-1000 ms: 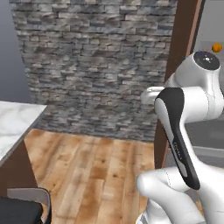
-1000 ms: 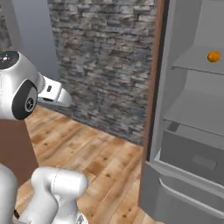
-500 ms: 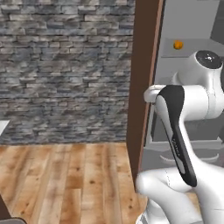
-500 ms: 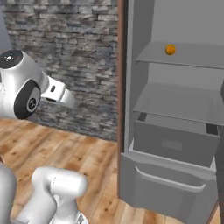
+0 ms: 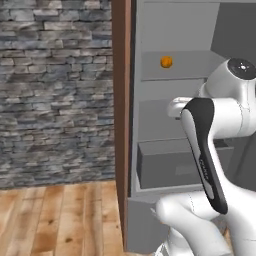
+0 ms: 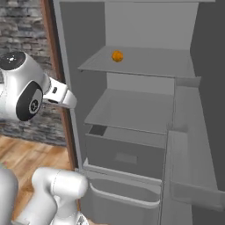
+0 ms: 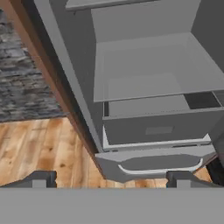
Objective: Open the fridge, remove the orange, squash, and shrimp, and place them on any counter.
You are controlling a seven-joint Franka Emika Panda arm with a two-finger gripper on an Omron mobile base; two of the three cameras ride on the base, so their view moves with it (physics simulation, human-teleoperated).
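The fridge (image 6: 145, 132) stands open, its grey interior exposed: an upper shelf (image 6: 145, 66), a middle shelf (image 6: 132, 112), and below these a drawer (image 6: 123, 156) with a lower bin (image 6: 127, 195) in front of it. The orange (image 6: 117, 56) rests on the upper shelf, toward its left and rear; from the left base view the same fruit (image 5: 166, 62) appears against the surface of that shelf. The middle shelf (image 7: 153, 70) lies bare in the hand view, and the drawer (image 7: 157, 129) beneath it is pushed in, its inside partly visible from above. The open door (image 6: 189, 145), with its grey racks, hangs at the right of the right base view. A brown wooden panel (image 5: 121, 115) flanks the fridge on its left side, touching the casing; beyond it runs a grey stone wall (image 5: 55, 90), and a wooden floor (image 5: 60, 215) spreads below.

The gripper (image 7: 113, 178) is held well apart from the shelves, facing the lower part of the compartment; its two dark fingertips (image 7: 40, 178) stand wide apart with nothing between them. Small dark items deeper inside, if any, cannot be resolved at this sharpness.
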